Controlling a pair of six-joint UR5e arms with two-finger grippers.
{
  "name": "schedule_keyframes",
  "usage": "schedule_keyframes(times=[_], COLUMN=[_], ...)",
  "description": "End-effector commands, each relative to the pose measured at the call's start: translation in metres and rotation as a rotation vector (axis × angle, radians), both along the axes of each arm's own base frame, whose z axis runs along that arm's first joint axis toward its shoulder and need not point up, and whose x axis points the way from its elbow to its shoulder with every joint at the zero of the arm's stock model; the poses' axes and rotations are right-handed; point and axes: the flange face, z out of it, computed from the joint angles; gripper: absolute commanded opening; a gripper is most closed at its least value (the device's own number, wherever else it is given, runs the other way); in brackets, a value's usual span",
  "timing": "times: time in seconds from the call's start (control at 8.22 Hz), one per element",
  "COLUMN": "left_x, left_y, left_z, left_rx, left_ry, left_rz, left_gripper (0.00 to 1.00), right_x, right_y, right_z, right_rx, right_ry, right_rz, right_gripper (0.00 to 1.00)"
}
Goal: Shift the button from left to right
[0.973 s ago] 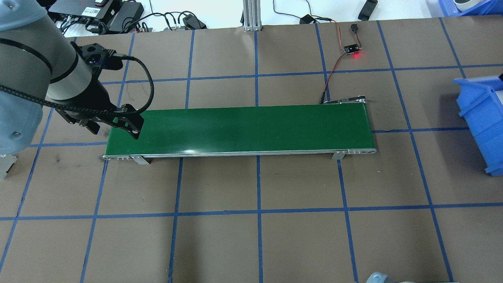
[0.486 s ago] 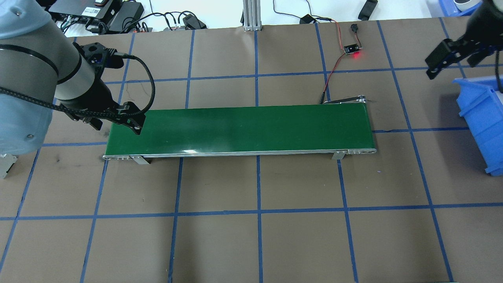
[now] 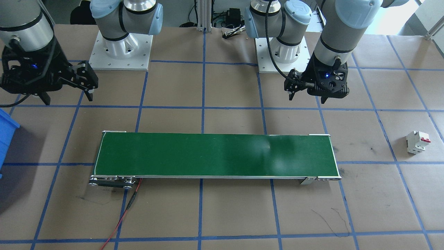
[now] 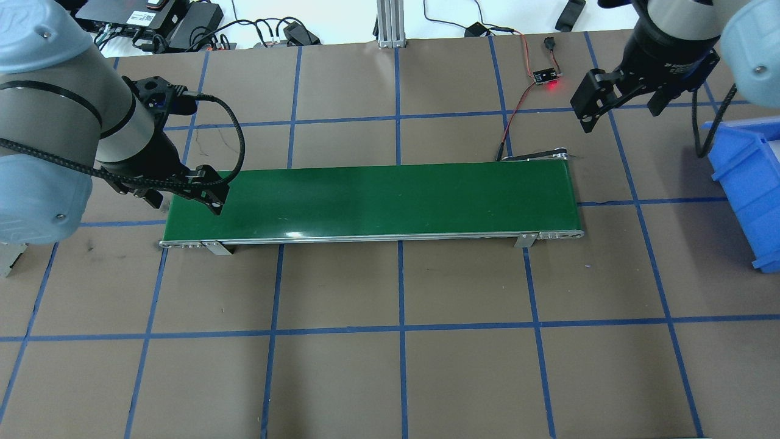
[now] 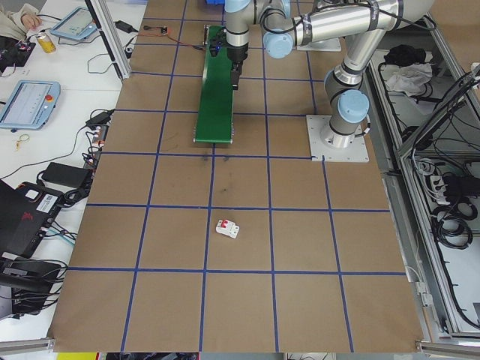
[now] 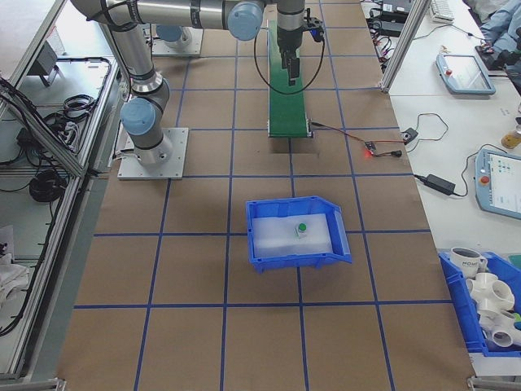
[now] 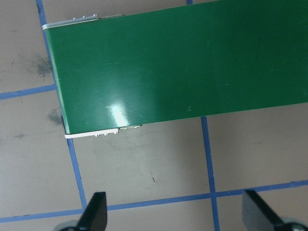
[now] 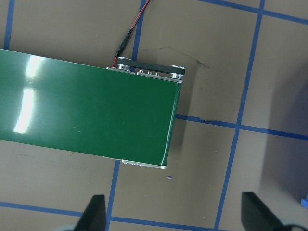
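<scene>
1. Exterior right view: the button (image 6: 301,228), green cap up, is seen lying inside the blue bin (image 6: 281,257) on the tabletop (image 6: 203,285), on the bin's pale floor, towards its far wall.
2. The bin is placed on the robot's right, well apart from the end of the green conveyor belt (image 4: 372,201); only its edge is caught in the overhead view (image 4: 740,183).
3. The right gripper (image 4: 621,100) is held above the tabletop between the belt's right end and the bin, touching neither. Its fingers (image 8: 96,211) are spread wide, with nothing between them.
4. The left gripper (image 4: 183,198) is held over the belt's left end. Its fingers (image 7: 96,211) are likewise spread apart and empty.
5. The belt's surface is bare in both wrist views.
6. A red wire (image 3: 119,218) is run from the belt's right end to a small board with a red light (image 4: 546,77).
7. A white circuit breaker with a red lever (image 3: 417,142) is left on the tabletop on the robot's left, well apart from the belt.
</scene>
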Motion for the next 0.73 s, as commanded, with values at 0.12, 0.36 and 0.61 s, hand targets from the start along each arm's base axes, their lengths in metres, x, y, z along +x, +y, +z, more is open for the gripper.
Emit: schedule_keyframes(times=[0.12, 0.36, 0.61], left_x=[0.0, -0.001, -0.001], left_y=[0.005, 0.013, 0.012], left_z=[0.0, -0.023, -0.018], left_rx=[-0.005, 0.039, 0.003], left_ry=[-0.004, 0.0, -0.003], left_rz=[0.002, 0.002, -0.003], left_gripper=[1.0, 1.0, 1.0], right_x=[0.026, 0.027, 0.027], right_y=[0.006, 0.006, 0.005], right_z=[-0.002, -0.002, -0.003], right_rx=[0.01, 0.007, 0.008], right_ry=[0.004, 0.001, 0.007], right_rz=[0.004, -0.002, -0.001], right_gripper=[1.0, 1.0, 1.0])
